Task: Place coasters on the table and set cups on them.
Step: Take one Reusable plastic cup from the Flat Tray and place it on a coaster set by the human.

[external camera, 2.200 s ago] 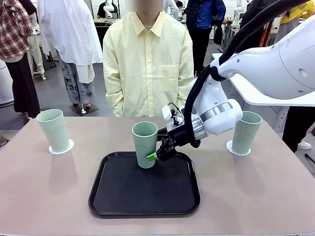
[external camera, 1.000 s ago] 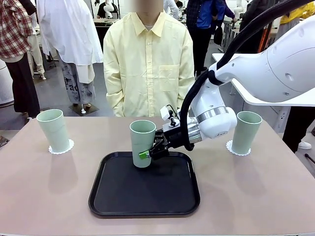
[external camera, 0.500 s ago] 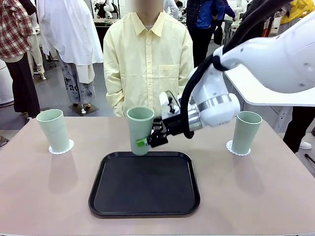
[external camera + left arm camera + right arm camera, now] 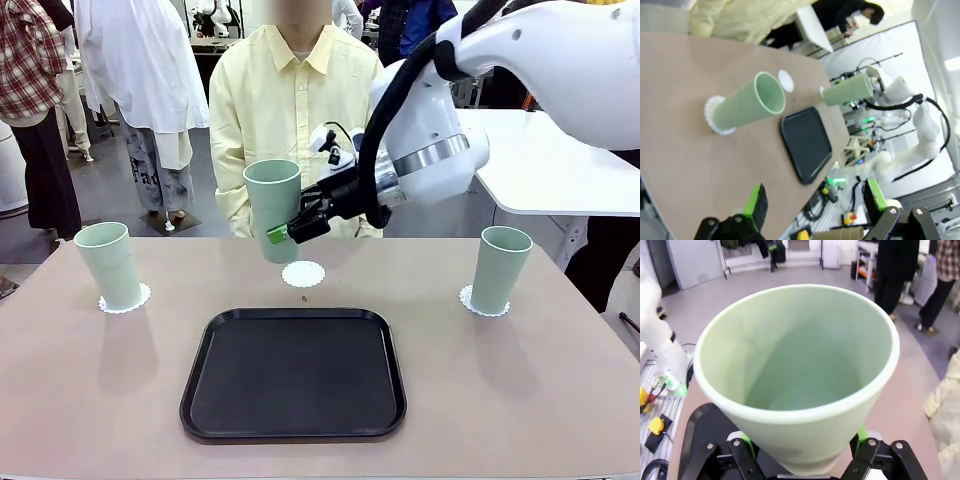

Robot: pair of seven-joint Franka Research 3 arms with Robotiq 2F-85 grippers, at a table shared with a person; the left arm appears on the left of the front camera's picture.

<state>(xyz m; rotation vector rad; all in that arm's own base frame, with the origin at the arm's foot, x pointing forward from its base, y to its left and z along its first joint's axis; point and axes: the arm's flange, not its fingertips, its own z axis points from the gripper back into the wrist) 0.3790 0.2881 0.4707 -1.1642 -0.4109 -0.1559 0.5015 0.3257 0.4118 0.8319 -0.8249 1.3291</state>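
Mint plastic cup [image 4: 274, 210] airborne over far side of counter [image 4: 100, 400], just above bare coaster [image 4: 303, 273]. Looks light, stiff, smooth-walled; I'd keep hold low on body. Right tool [image 4: 288, 229] clamped on its lower wall. Two other cups [image 4: 108, 264] [image 4: 499, 269] already sit on coasters. Tray [image 4: 295, 372] near me. Left tool [image 4: 815, 200] fingers wide apart, holding nothing.
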